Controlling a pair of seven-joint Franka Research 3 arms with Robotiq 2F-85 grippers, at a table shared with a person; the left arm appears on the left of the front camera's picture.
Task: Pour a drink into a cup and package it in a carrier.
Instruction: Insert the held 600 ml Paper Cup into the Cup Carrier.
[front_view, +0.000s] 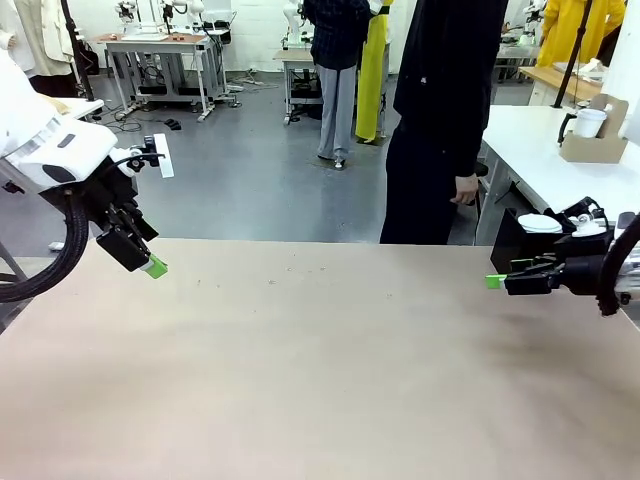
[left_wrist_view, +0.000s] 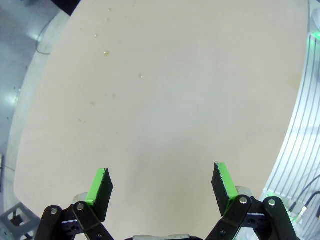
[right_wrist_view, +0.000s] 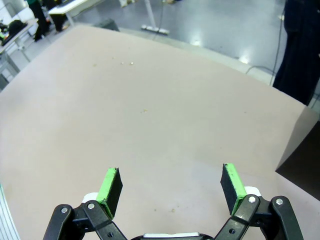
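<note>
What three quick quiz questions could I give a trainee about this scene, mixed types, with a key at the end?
1. True or false: the left gripper is shut on a cup.
2. The right gripper is: A) open, B) shut, C) gripping a jug.
3. Where does the person stand?

Key: 1. False, it is open with nothing between its pads. 2. A. 3. At the far side of the table, towards the robot's right.

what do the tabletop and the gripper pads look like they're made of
The tabletop looks like a matte beige laminate or board: flat, even colour, no glare, only a few small specks. The pads on the left gripper and right gripper look like bright green rubber or soft plastic, with a ridged inner face on one left pad; the exact material can't be told.
</note>
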